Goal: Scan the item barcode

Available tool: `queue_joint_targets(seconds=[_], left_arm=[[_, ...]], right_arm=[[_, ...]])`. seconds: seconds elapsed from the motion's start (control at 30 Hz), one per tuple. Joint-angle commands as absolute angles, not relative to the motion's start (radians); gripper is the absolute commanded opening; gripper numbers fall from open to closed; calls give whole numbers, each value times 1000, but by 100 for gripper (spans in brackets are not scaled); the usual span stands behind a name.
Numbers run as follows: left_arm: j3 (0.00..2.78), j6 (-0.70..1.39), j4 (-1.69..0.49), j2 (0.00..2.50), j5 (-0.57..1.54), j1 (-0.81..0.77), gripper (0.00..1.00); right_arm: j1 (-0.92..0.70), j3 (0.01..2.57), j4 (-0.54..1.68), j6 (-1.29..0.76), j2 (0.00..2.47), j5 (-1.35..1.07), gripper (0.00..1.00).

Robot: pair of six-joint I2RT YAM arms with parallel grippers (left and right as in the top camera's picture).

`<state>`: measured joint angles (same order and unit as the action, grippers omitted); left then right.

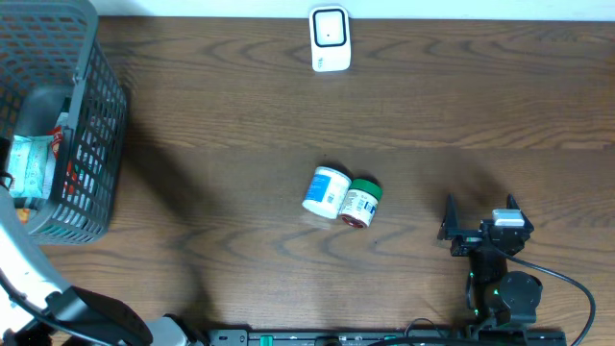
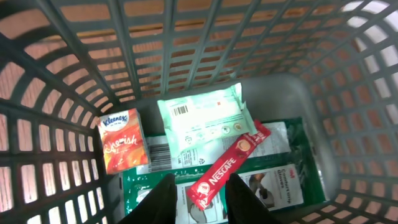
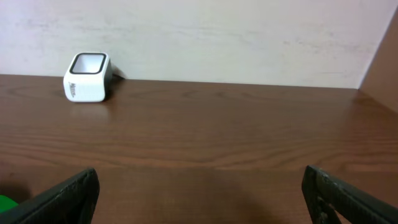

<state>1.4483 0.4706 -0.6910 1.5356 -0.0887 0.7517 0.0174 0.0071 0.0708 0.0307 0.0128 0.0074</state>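
I think the job is only at its start, because nothing is at the scanner yet. On the left, the grey plastic basket [image 1: 96, 125] holds packets. The left gripper [image 2: 203, 182] is still high over them. Its jaws are a little way apart, well above the long red Nescafe coffee sachet [image 2: 227, 165]. They do not pinch it yet. The sachet is thin and shiny and lies slanted on top of flat packets. No barcode shows on its top side. At the back of the table stands the small white scanner box [image 1: 329, 38]. On the right, the right gripper [image 3: 202, 199] has its jaws wide with nothing in them. The sachet must be lifted out, carried to the scanner, and its barcode shown.
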Motion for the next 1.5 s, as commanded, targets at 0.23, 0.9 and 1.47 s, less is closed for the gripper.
queue_joint_targets(seconds=[0.23, 0.9, 1.47], left_arm=[[1465, 395, -664, 1605, -94, 754, 26], [1465, 254, -612, 1654, 18, 754, 19], [1465, 202, -615, 1655, 6, 754, 19]], right_arm=[[4, 6, 75, 35, 14, 10, 99], [4, 6, 75, 35, 13, 10, 99], [4, 6, 75, 35, 14, 10, 99]])
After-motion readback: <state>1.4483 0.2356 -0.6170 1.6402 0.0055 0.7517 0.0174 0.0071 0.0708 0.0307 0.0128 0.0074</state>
